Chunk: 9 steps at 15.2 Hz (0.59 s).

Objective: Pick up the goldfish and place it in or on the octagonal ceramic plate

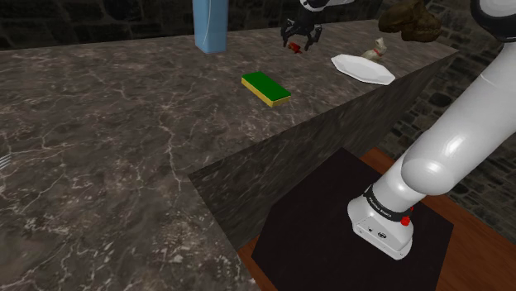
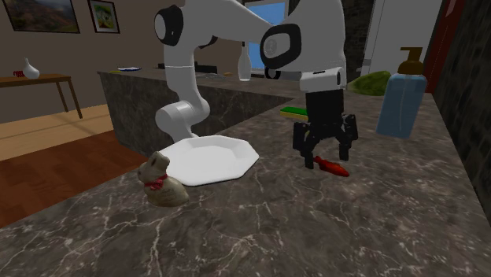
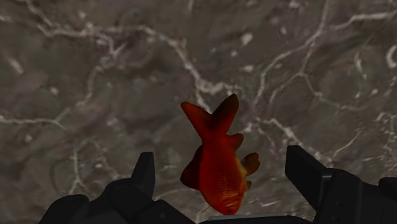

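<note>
Light here is dim and even; the dark marbled counter [image 1: 124,124] looks dull while the white plate [image 2: 206,161] stands out pale. Behind the plate a blue window [image 2: 267,9] is the brightest patch in sight.

Goldfish [image 3: 216,162] glowing orange-red, darker at the tail, and the surface [image 3: 95,76] is dark grey-brown, laced with pale veins. Black gripper [image 2: 326,156], white plate [image 2: 206,160], tan figurine [image 2: 161,182] with a red neckerchief, and a sponge [image 1: 266,88] — green over yellow.

The end effector [image 2: 326,160], jaws apart, hangs over the goldfish [image 2: 331,165].
</note>
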Each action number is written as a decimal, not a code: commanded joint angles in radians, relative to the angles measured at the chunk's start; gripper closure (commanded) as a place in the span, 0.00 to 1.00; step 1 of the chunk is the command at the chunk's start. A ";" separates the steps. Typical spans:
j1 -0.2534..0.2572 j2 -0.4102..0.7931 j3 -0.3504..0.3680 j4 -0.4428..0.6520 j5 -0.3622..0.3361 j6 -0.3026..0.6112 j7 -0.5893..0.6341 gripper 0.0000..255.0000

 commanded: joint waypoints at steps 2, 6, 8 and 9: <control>0.000 0.001 0.000 0.000 0.000 0.002 0.000 0.00; 0.000 0.001 0.000 0.000 0.000 0.002 0.000 1.00; 0.000 0.002 0.000 0.001 0.000 0.002 0.000 1.00; 0.000 0.004 0.000 0.003 0.001 0.001 0.000 1.00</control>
